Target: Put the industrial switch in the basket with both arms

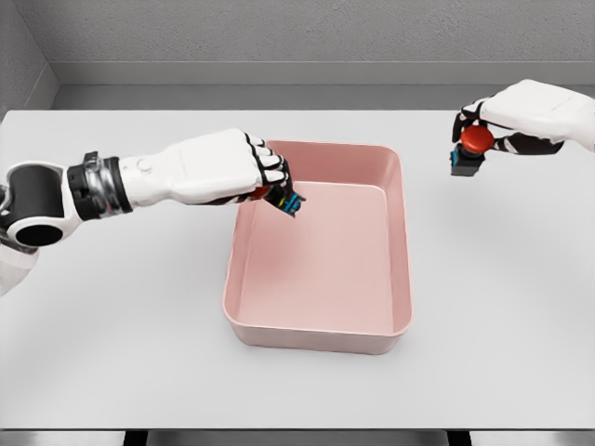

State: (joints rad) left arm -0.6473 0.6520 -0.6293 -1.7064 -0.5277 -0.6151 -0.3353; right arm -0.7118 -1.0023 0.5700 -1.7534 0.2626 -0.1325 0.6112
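Observation:
A pink rectangular basket [400,279] sits in the middle of the white table. My left hand [270,181] hovers over the basket's far-left corner, its fingers shut on an industrial switch [290,202], of which only a dark body with blue and yellow bits shows below the fingers. My right hand [483,125] is raised to the right of the basket, above the table, shut on a second industrial switch [472,149] with a red round button and a dark blue base. That switch hangs outside the basket's right rim.
The white table [112,325] extends on all sides of the basket. A grey wall runs along the back edge. The table's front edge lies near the bottom of the view.

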